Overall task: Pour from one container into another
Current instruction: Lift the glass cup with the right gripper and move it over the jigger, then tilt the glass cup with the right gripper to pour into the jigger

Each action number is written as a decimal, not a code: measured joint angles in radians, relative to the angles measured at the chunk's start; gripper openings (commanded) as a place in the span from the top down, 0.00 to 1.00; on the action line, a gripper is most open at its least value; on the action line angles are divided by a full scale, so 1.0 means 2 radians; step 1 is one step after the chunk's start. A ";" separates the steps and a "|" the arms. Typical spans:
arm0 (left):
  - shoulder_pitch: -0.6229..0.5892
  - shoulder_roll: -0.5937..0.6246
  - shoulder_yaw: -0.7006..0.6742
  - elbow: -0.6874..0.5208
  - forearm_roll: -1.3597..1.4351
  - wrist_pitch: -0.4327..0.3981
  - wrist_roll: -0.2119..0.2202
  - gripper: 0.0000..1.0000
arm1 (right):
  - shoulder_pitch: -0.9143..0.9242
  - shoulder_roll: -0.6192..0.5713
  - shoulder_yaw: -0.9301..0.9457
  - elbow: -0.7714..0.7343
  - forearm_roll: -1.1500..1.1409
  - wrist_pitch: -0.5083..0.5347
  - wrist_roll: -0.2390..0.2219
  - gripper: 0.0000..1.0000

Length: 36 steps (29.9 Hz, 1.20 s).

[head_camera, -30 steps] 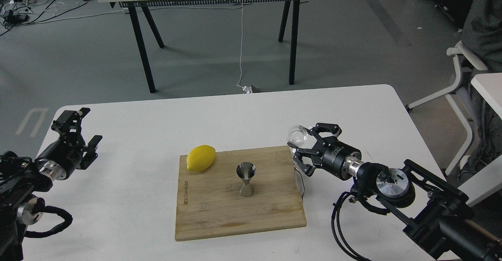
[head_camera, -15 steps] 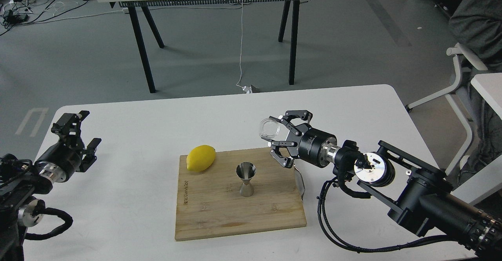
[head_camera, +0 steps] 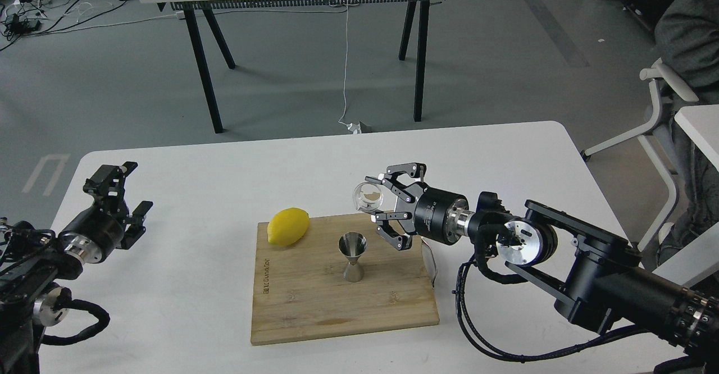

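Holding glass cup clamped in right gripper fingers, raised above and just right of upright jigger at mid cutting board. Left gripper near table's left edge, fingers apart, empty, well away.

Clear glass cup, shiny steel jigger, matt wooden board, smooth white table.

Obstacles on our cutting board: lemon at the far left corner, jigger upright mid-board. Open passage between them. The board's near half and the bench to its left lie bare.
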 measured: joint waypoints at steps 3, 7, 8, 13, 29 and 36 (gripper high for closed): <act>0.000 -0.001 0.000 0.000 0.000 0.000 0.000 0.00 | 0.000 -0.002 -0.002 0.001 -0.017 0.002 0.000 0.58; -0.001 -0.003 0.001 0.000 0.000 0.000 0.000 0.00 | 0.001 -0.002 -0.005 0.003 -0.038 0.002 -0.005 0.59; -0.001 -0.003 0.001 0.000 0.000 0.000 0.000 0.00 | 0.003 -0.002 -0.007 0.003 -0.039 0.002 -0.006 0.59; -0.001 -0.003 0.001 0.000 0.000 0.000 0.000 0.00 | 0.019 -0.002 -0.031 0.004 -0.043 0.002 -0.006 0.59; -0.001 -0.003 0.001 0.000 0.000 0.000 0.000 0.00 | 0.047 -0.002 -0.059 0.004 -0.087 0.002 -0.006 0.59; -0.001 -0.003 0.001 0.000 0.000 0.000 0.000 0.00 | 0.054 -0.003 -0.068 0.005 -0.101 0.005 -0.006 0.59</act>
